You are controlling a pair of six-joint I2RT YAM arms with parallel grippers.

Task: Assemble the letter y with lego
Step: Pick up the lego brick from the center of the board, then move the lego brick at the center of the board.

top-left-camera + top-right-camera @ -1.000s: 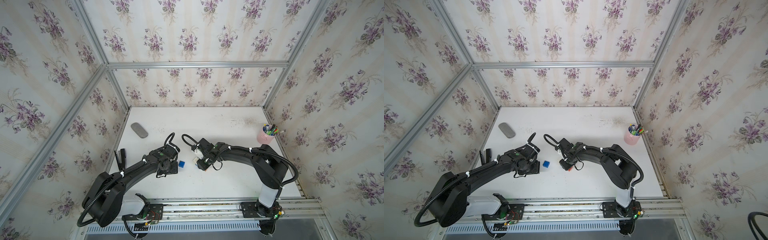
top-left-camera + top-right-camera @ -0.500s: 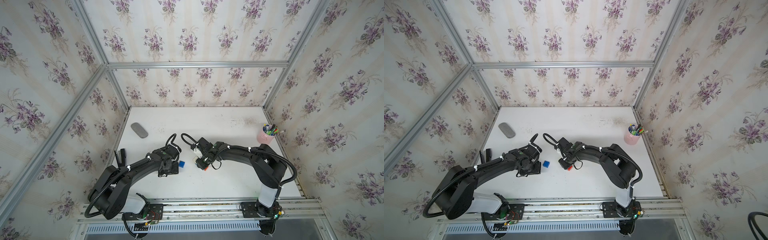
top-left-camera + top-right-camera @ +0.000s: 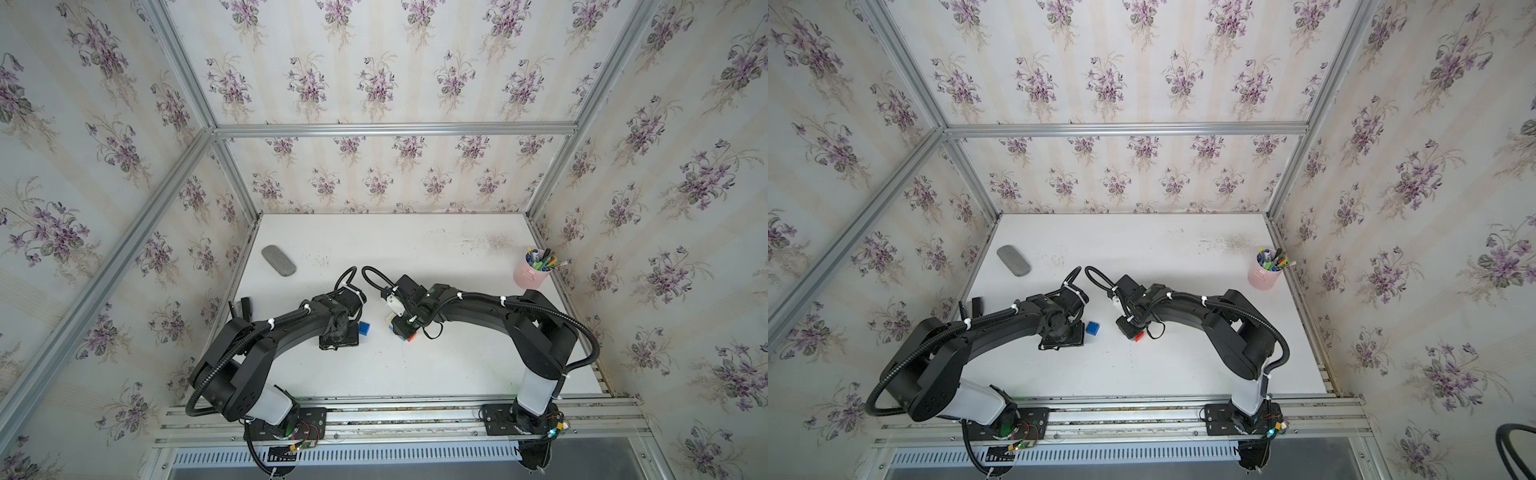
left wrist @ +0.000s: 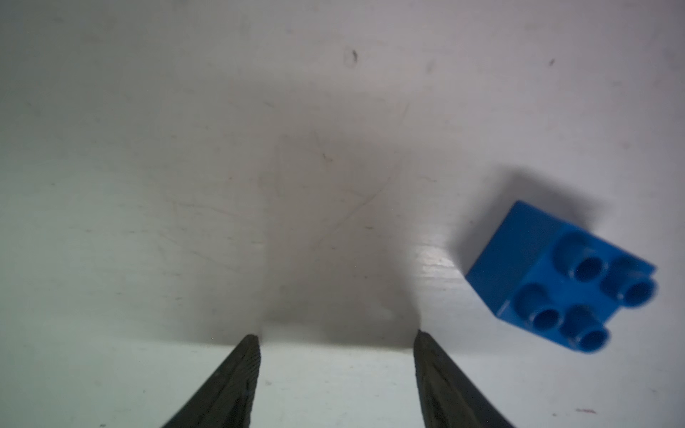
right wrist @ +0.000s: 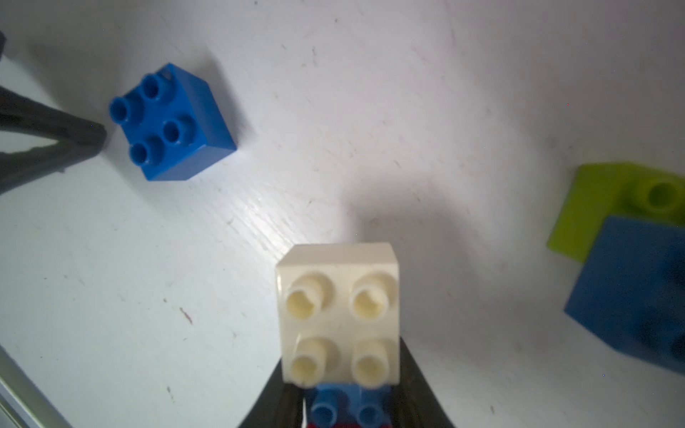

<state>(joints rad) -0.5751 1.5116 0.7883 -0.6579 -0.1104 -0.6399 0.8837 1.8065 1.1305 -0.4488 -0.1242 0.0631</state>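
Takes as marker the loose dark blue brick (image 3: 364,329), studs up on the white table (image 3: 415,374), touching nothing. Holds the left claw (image 4: 335,337) open just to the left of that brick, fingers (image 4: 233,378) spread with only bare table between them, tips down at the table top, the nearer one close to the brick yet apart from it. Clamps the right claw (image 5: 339,370) shut on the joined bricks (image 5: 339,281), near the marker brick on its right, a strip of bare table in between. Shows, in the right wrist view, a white brick (image 5: 339,315) foremost in that bunch, a light blue brick (image 5: 344,404) behind it between the black fingers, and a sliver of red brick (image 5: 348,425) at the frame's edge. Cannot tell whether the bunch rests on the table or hangs just above it. Has a green brick (image 5: 600,200) and a second dark blue brick (image 5: 637,296) touching or overlapping each other, past the joined bricks on the side away from the marker brick. Has a pink cup (image 3: 532,278) of pens far off to the marker brick's back right, by the wall, and a grey pad (image 3: 278,260) well off to its back left
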